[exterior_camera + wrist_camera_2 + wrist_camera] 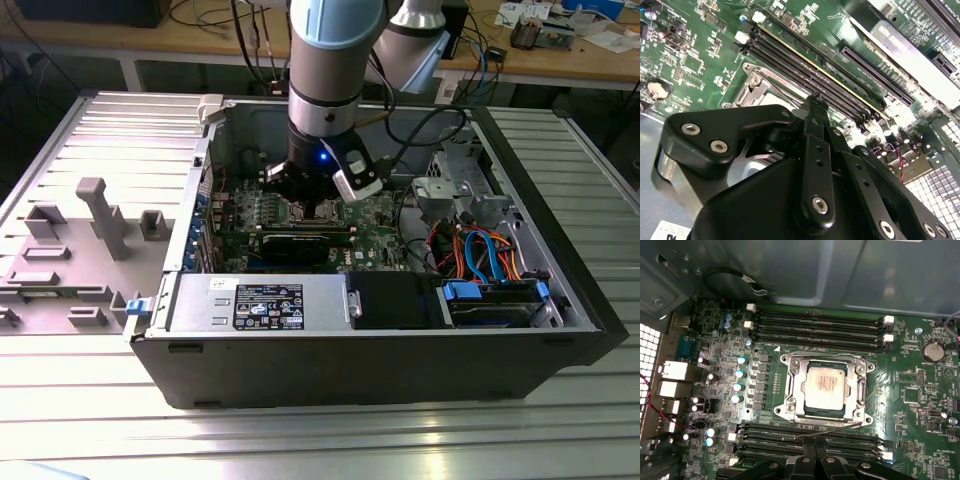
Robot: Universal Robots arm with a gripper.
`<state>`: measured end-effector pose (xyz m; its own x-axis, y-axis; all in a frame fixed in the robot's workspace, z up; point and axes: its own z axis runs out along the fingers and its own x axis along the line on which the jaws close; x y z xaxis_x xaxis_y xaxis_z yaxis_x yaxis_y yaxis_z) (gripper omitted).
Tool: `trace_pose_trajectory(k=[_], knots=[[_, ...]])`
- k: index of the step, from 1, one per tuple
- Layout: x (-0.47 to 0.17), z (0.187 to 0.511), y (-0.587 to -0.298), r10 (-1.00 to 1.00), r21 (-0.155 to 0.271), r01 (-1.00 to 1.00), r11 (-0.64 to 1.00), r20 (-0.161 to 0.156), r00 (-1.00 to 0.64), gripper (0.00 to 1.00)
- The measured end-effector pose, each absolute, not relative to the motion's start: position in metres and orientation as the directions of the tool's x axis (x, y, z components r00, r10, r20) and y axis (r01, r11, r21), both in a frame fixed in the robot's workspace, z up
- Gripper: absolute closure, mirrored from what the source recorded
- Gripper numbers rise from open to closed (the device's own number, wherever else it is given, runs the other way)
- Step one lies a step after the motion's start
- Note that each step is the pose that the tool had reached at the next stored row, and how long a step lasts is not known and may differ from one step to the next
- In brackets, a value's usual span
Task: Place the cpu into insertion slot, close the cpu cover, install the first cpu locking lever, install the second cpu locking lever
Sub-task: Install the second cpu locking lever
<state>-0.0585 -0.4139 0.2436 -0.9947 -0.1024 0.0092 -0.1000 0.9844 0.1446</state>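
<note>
Find the cpu (826, 387) seated flat in the slot (826, 414), silver top up, mid-board. Note the cover (793, 390) folded down over its edges, framing all four sides. Just beside the cover, on the gripper's side, see a thin wire lever (829, 429) lying slantwise, apparently not yet latched. Right at that lever, spot the gripper (816, 444), fingers pinched together with no gap. Cannot tell whether clamped on the wire or merely touching it.

Probably the first lever at hand. To do it well:
- Keep the tip on the wire near its free end.
- Push down and then sideways under the catch in one smooth sweep.
- Avoid slipping onto the cover.
- Avoid snagging the memory slots (815, 330) close by.

Counted: one cpu, one slot, one cover, one lever plainly seen, a second not made out for certain. Two banks of memory slots, one on either side of the socket. Around it all, one open case (350, 370).
</note>
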Motion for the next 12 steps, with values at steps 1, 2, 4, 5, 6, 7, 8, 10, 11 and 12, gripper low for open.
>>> trace_pose_trajectory(k=[1, 2, 4, 5, 6, 7, 8, 10, 11, 12], knots=[[-0.06, 0.244, -0.414, -0.102, 0.147, -0.1, 0.984, 0.009, -0.995, 0.89], [-0.061, 0.244, -0.414, -0.102, 0.15, -0.1, 0.984, 0.008, -0.995, 0.89], [-0.066, 0.242, -0.414, -0.103, 0.162, -0.1, 0.982, 0.007, -0.995, 0.89], [-0.068, 0.242, -0.414, -0.103, 0.163, -0.1, 0.982, 0.007, -0.995, 0.89], [-0.069, 0.242, -0.414, -0.103, 0.163, -0.1, 0.982, 0.007, -0.995, 0.89], [-0.071, 0.242, -0.414, -0.103, 0.163, -0.1, 0.981, 0.007, -0.995, 0.89], [-0.073, 0.242, -0.414, -0.103, 0.164, -0.1, 0.981, 0.007, -0.995, 0.89], [-0.077, 0.242, -0.414, -0.102, 0.165, -0.1, 0.981, 0.007, -0.995, 0.89], [-0.079, 0.241, -0.414, -0.103, 0.166, -0.1, 0.981, 0.007, -0.995, 0.89], [-0.082, 0.241, -0.414, -0.103, 0.167, -0.1, 0.981, 0.006, -0.995, 0.89]])
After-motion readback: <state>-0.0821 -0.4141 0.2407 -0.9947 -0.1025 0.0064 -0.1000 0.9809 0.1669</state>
